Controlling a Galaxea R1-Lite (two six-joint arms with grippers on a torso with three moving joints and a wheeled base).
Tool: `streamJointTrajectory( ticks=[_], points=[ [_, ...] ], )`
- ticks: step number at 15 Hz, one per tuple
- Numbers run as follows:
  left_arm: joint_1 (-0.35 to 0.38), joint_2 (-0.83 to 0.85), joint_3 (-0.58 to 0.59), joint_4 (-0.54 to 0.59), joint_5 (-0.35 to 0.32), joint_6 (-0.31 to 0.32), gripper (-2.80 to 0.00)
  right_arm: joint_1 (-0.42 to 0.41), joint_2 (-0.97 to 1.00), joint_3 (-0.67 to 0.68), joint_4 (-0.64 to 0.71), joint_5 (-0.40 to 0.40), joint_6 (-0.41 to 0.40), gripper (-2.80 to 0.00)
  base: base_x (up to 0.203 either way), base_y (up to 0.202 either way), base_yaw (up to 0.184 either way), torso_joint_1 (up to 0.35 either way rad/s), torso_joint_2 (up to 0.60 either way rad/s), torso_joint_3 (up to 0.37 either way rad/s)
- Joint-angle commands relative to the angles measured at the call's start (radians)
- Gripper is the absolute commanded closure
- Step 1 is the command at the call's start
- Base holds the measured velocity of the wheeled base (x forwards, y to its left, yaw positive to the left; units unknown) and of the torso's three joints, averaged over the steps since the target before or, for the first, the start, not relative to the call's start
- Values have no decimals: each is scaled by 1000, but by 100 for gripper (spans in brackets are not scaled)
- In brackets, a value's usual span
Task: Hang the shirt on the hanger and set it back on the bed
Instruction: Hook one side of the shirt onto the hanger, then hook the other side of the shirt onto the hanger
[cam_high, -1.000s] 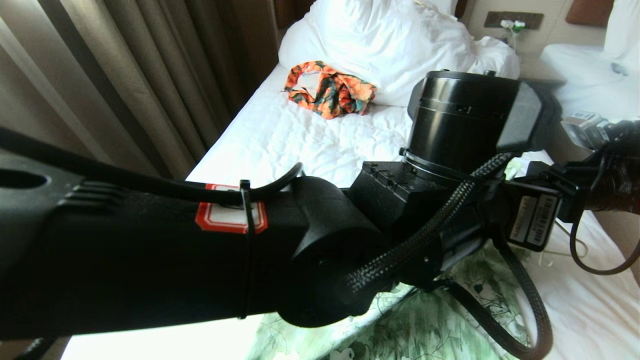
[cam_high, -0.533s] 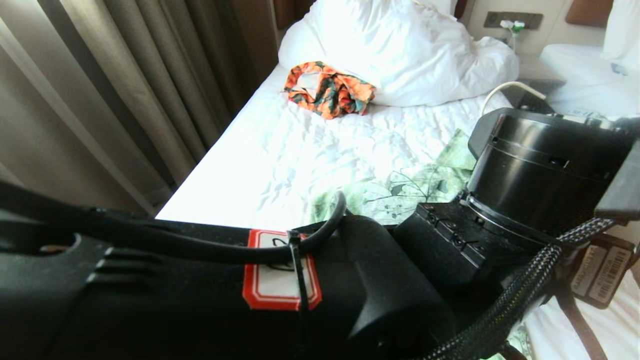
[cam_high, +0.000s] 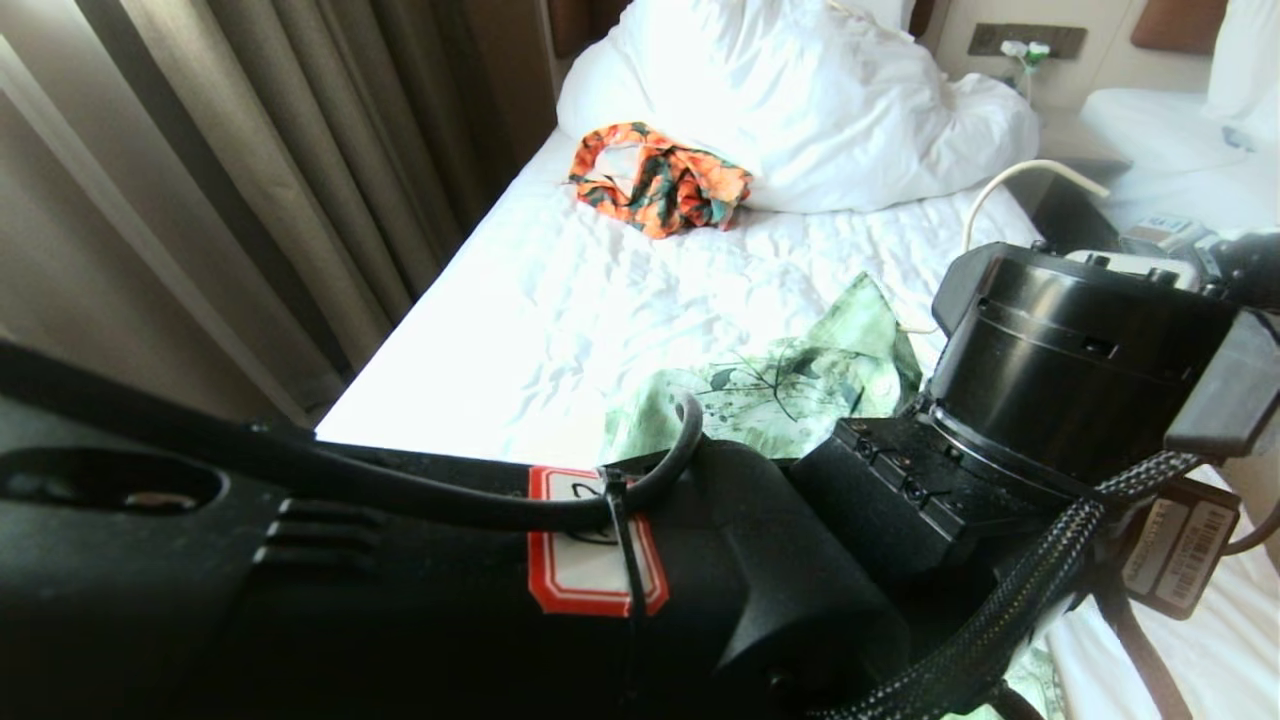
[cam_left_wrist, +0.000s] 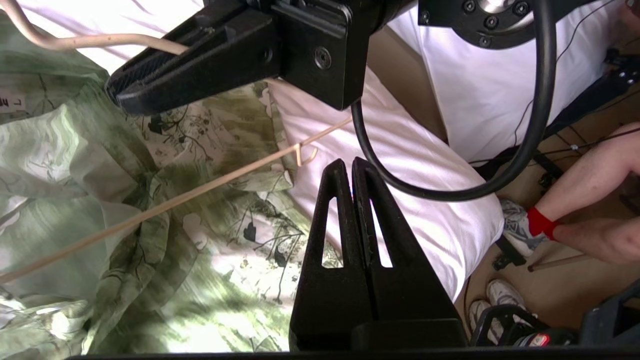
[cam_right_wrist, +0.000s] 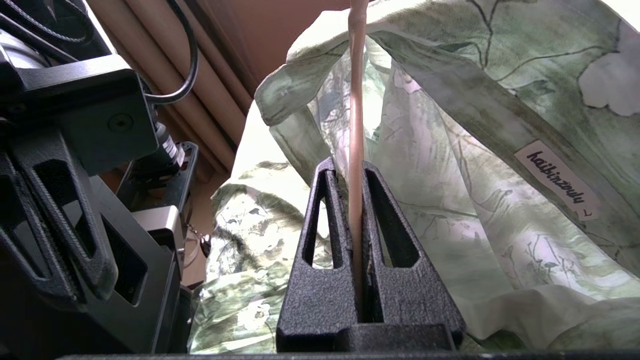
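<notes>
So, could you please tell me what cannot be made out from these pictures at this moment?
- Head view: the left arm's black casing covers most of the shirt; both hands are hidden.
- Head view: only a curved piece of the hanger shows above the arm.
- Left wrist view: the right hand hides part of the hanger; the left hand holds nothing.
- Right wrist view: the right hand pinches the hanger wire, whose far end runs off the edge.
</notes>
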Motion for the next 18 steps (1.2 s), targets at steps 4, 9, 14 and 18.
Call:
streamJointTrajectory(
  ticks=[4, 9, 14, 18],
  points=[
    [-3, -81, 114, -7, 23, -4, 0, 0, 9, -3, -2, 8, -1, 0, 0, 0, 0, 0, 0, 0],
    [5, -166, 298, -65, 118, -2, -280, 0, 14, -8, -3, 8, -2, 0, 0, 0, 0, 0, 0, 0],
    [106, -153, 296, -94, 126, 46, -280, 0, 12, -9, -3, 8, -2, 0, 0, 0, 0, 0, 0, 0],
    [163, -117, 295, -187, 126, 120, -280, 0, 23, -14, -3, 8, -2, 0, 0, 0, 0, 0, 0, 0]
  ],
)
